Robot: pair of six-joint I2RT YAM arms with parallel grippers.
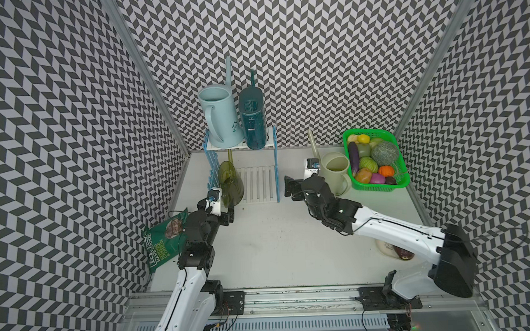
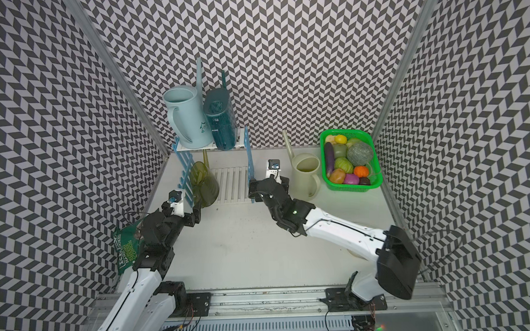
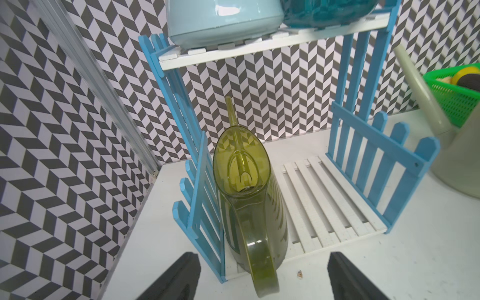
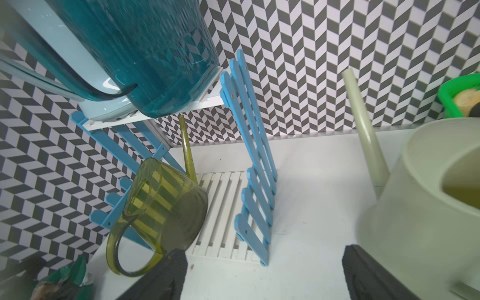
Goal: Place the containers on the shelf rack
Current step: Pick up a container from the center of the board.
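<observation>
Left gripper (image 3: 262, 255) wide, empty; right gripper (image 4: 265, 250) wide, empty; snack bag (image 1: 162, 245) partly behind left arm (image 1: 192, 284).

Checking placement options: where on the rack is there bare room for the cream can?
Bare: the lower shelf slats between the olive can and the blue side frame nearer the cream can. Crowded: the top shelf, filled by the light blue can and dark teal can.
</observation>
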